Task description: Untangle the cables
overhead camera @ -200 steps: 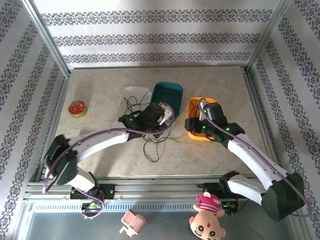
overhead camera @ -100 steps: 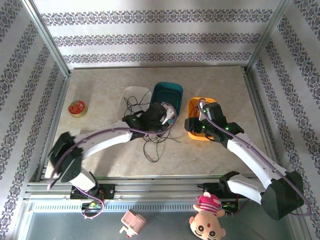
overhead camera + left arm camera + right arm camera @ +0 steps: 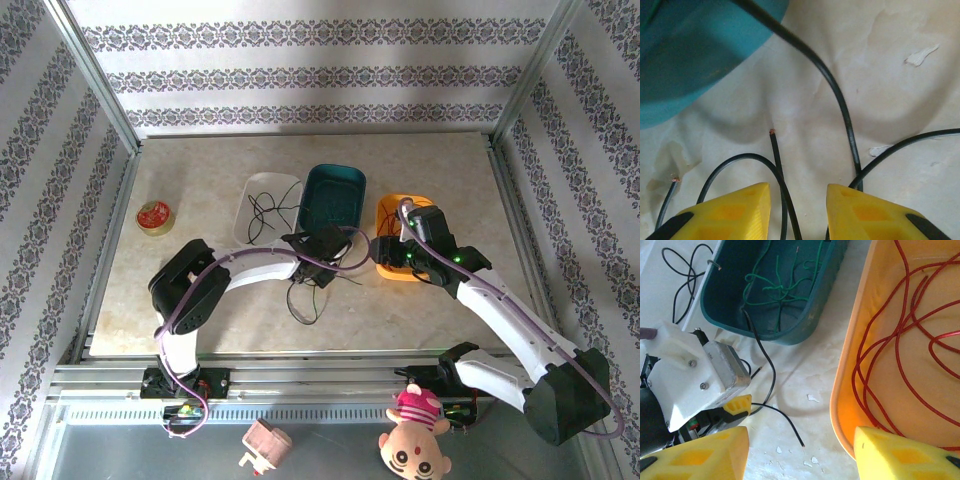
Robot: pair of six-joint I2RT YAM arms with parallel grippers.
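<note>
The left pincer (image 3: pixel 796 216) sits low over the table (image 3: pixel 200 160), just off the near rim of the teal tray (image 3: pixel 335 192). Its yellow fingers (image 3: pixel 735 212) stand a narrow gap apart and grip nothing. A black cable (image 3: pixel 837 100) comes off the teal tray's edge and curves down towards the right-hand finger. A cut end with a copper tip (image 3: pixel 772 132) lies just ahead of the gap, and its strand runs back between the fingers. It seems to lie loose on the table there, though the wrist view cuts off too soon to be sure it touches neither pad. Further black loops (image 3: pixel 305 295) sprawl on the table on the near side of this pincer, and black strands (image 3: pixel 265 208) lie in the white tray (image 3: pixel 250 185).

The right pincer (image 3: pixel 800 455) is spread wide and empty, straddling the left rim of the orange tray (image 3: pixel 850 365), one finger over the table and the other over the tray. The red cables (image 3: pixel 900 335) coil inside that tray, just ahead of it. The green cables (image 3: pixel 777 287) lie bunched in the teal tray, farther off to its left
</note>
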